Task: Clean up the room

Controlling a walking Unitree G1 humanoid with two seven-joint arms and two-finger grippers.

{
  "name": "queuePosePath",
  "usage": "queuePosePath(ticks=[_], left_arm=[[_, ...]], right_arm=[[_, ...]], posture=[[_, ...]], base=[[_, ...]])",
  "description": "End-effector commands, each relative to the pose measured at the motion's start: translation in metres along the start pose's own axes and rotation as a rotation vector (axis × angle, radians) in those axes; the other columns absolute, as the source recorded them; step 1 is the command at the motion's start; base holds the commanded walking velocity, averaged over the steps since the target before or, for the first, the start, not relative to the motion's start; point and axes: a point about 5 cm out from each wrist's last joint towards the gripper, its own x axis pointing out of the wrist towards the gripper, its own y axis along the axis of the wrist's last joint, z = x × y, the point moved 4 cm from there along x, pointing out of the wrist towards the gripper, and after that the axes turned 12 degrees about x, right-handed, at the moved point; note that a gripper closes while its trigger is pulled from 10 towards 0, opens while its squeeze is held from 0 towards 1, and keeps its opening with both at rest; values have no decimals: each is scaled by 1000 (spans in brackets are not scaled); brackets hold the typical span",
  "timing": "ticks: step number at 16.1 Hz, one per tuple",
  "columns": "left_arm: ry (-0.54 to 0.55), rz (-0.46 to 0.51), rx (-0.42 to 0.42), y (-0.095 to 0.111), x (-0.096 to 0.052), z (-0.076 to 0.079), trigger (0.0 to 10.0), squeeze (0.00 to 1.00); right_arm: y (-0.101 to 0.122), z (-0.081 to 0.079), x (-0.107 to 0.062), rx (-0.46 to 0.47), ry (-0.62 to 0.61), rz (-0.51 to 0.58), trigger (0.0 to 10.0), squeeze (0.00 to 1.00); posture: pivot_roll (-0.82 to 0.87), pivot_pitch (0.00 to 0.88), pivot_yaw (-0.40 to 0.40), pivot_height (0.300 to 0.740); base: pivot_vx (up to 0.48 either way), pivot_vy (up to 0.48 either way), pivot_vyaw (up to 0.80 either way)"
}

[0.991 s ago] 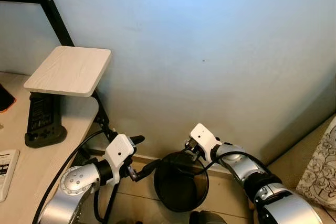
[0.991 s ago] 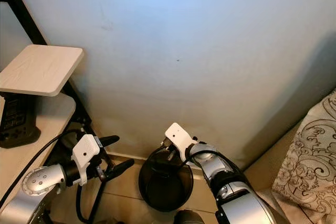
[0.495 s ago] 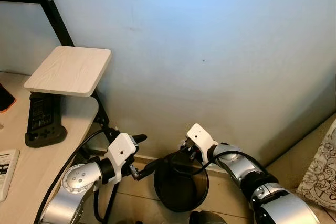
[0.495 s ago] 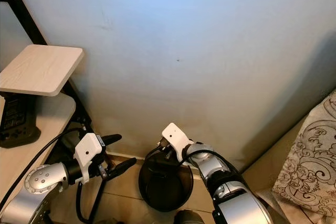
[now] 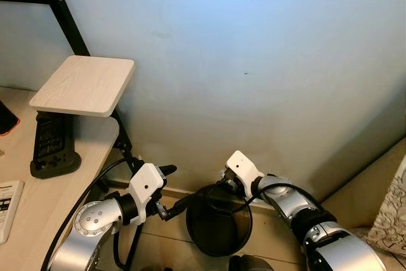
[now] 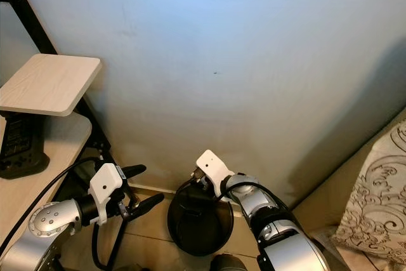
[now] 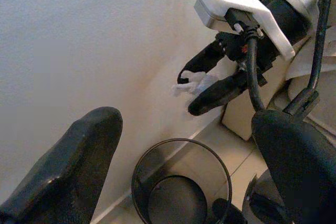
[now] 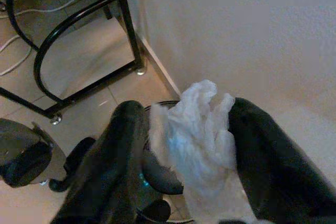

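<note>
A thin crumpled white sheet [image 8: 197, 129] (paper or plastic film, it cannot be told) is seen between matt black fingers [image 8: 118, 150]. The bin [image 5: 219, 220] is made of black wire mesh. The shelf [image 5: 82, 85] is of pale wood grain, the wall [image 5: 254, 61] is matt painted, and the floor tiles [image 8: 79, 61] are smooth beige.

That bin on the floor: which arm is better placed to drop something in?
The right. Its claw holds a crumpled white tissue right above the bin rim. The left claw is open, holds nothing and sits beside the bin.
</note>
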Motion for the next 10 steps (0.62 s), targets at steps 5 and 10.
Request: queuePosePath(ticks=[5, 10], left_arm=[[-7, -5, 8, 0, -3, 1, 10000, 0], [74, -7, 1, 1, 0, -9, 10000, 0]], right_arm=[[-10, 0, -2, 18, 1, -22, 10000, 1000], [-2, 11, -9, 12, -40, 38, 10000, 784]], posture=[[-77, 81, 22, 740], [-68, 73, 25, 740]], base=[[0, 0, 0], [0, 0, 0]])
